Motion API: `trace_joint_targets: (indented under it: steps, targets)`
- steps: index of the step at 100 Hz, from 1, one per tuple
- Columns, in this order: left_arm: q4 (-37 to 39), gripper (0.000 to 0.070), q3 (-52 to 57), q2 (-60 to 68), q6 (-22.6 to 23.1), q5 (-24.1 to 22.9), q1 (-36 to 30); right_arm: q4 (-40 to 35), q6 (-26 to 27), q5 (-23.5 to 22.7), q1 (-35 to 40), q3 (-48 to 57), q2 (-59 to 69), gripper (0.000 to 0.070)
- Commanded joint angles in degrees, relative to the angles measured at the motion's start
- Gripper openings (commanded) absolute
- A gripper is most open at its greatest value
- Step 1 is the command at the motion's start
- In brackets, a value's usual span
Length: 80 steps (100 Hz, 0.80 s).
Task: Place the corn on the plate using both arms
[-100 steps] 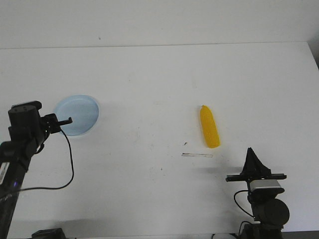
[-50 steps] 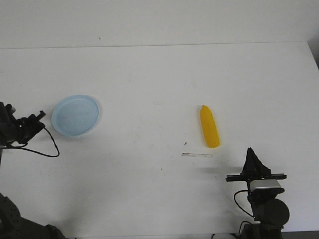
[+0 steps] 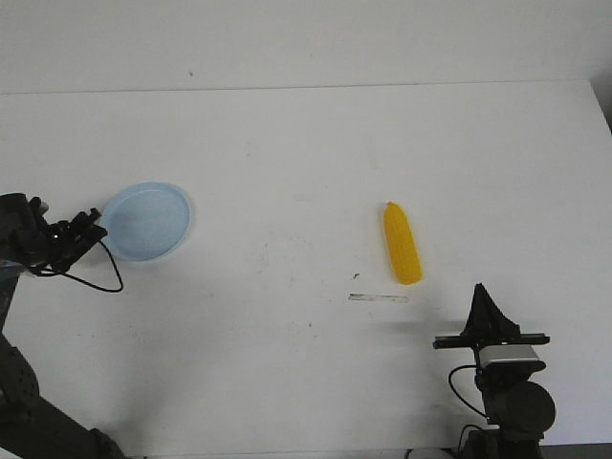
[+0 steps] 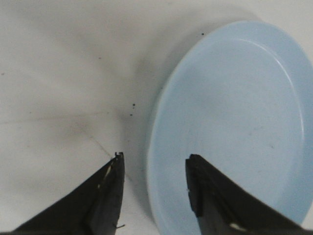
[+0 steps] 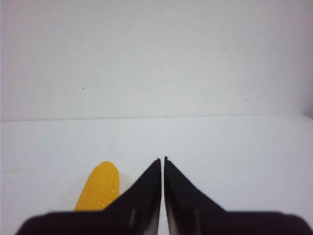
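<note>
1. The plate [image 3: 146, 221] lies flat on the white surface [image 3: 306, 172] at the middle left of the front view, pale blue, round and shallow, with nothing on it.
2. The corn [image 3: 402, 243] lies on the same surface right of centre in the front view, well apart from the plate, its tapered end pointing toward the top of the frame and its blunt end toward the bottom.
3. A short thin pale strip [image 3: 379, 298] lies on the surface just below the corn's blunt end, with a small dark speck beside it.
4. The left gripper [image 3: 88, 223] sits at the left edge of the front view, its tips right at the plate's left rim; a black cable [image 3: 100, 283] loops down below it.
5. In the left wrist view the left gripper [image 4: 154, 164] has its fingers [image 4: 110, 188] spread apart: one is over the bare surface beside the plate [image 4: 234, 122], the other over the plate's inner side, with the rim in the gap between them. Whether either one touches the plate cannot be told.
6. The right gripper [image 3: 481, 298] stands at the lower right of the front view, below and to the right of the corn and apart from it.
7. In the right wrist view the right gripper [image 5: 163, 159] has its fingers [image 5: 183, 193] pressed together with only a hairline slit between them, and they hold nothing; the corn [image 5: 99, 187] shows partly in the lower left of that frame, on the surface ahead.
</note>
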Motion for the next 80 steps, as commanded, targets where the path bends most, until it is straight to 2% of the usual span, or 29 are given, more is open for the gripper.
trace_joint_targets:
  steps: [1,60,65,73,80]
  targets:
    - [0.39,0.0247,1.25,2.03,-0.94,0.22,0.04,0.59,-0.22,-0.02,0.04,-0.07,0.00,0.0008]
    - [0.94,0.0238,1.25,5.95,-1.25,0.00,-2.25,0.59,-0.20,-0.02,0.04,-0.07,0.00,0.0008]
    - [1.07,0.0219,1.25,6.08,-1.25,0.00,-2.49,0.61,-0.20,-0.02,0.07,-0.07,0.00,0.0008]
    - [1.03,0.0116,1.25,6.14,-1.20,0.00,-2.75,0.59,-0.20,-0.02,0.07,-0.07,0.00,0.0008]
    - [1.14,0.0070,1.25,6.14,-1.20,0.00,-2.99,0.59,-0.22,-0.02,0.04,-0.07,0.00,0.0008]
